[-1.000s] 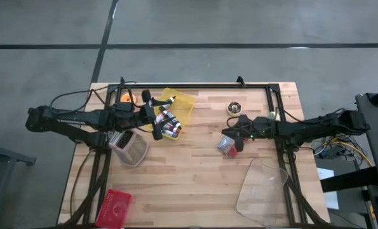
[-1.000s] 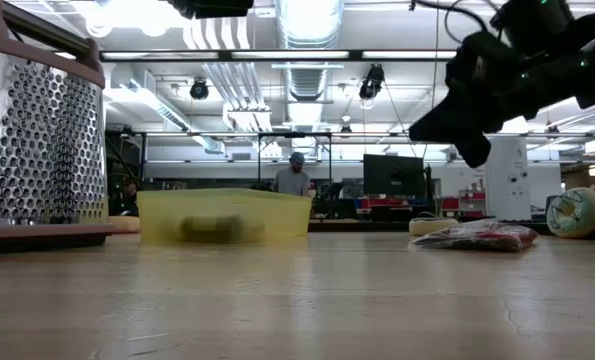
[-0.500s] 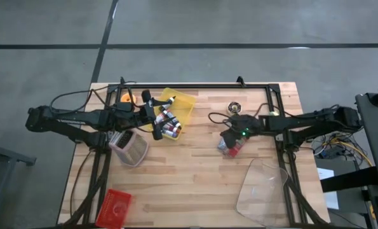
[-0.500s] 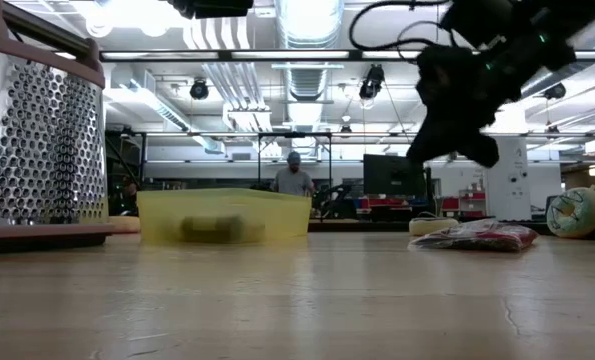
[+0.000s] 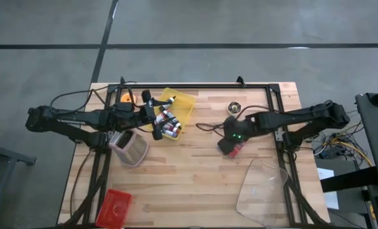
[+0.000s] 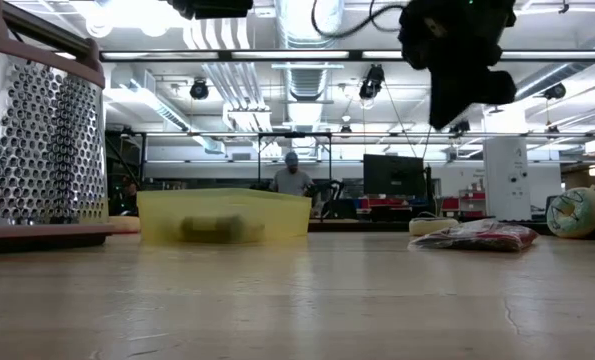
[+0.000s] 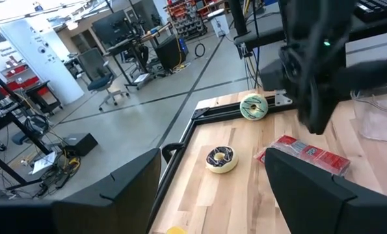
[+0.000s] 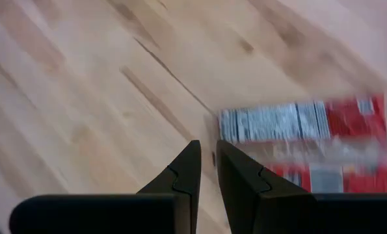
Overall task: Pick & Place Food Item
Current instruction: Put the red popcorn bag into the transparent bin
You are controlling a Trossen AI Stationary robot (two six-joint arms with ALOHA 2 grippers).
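since a second ago my right arm had swung inward over the counter, and my right gripper had come from beside the packet to hang over its near end, well up in the low view.

the packet, a red and clear wrapped snack, lay flat on the wood on the right half of the counter, with two donuts further back toward the frame. in my right wrist view its long axis ran across the line of my fingers, and the silver end of the packet sat just ahead of the fingertips, a little to one side. so the packet lay below and slightly forward of me, and i judged the next move called for a drop onto it with the fingers spread first.

my right gripper was nearly together, a thin slit between the fingers, holding nothing and touching nothing.

my left gripper waited over the yellow tub, fingers wide apart and empty, far from the packet. the right arm was clearly nearer.
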